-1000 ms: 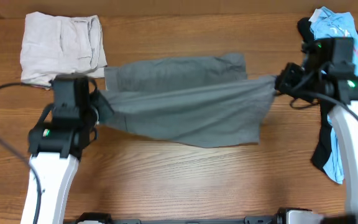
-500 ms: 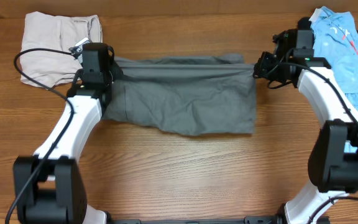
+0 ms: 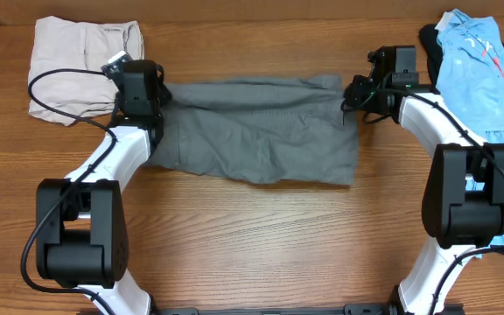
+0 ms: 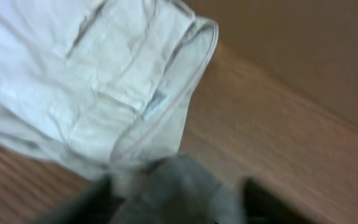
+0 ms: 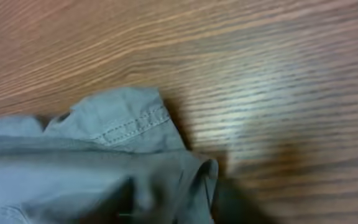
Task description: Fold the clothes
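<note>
**Grey shorts flat on the tabletop, an end effector at each upper corner**

Hard to see: both wrist views were blurred. From overhead, the wrist housings covered the fingertips of both arms. The light-blue garment (image 3: 475, 79) ran off the right edge of the frame. The black garment (image 3: 427, 37) showed only as a sliver beneath it.

Task item: the grey shorts (image 3: 261, 131) lay spread across the middle of the tabletop (image 3: 252, 236), long side running left to right, creased, lower edge uneven. The beige garment (image 3: 81, 66) lay folded at the far left. The left arm hid whether it touched the shorts.

Left end effector (image 3: 157, 94): at the shorts' upper left corner. In the wrist view its dark fingers (image 4: 95, 202) stood wide apart with a bunch of grey cloth between them.

Right end effector (image 3: 350, 94): at the upper right corner. One dark finger (image 5: 232, 205) showed beside the hem and the other was lost in blur, so I could not tell its spread or any grip.
</note>
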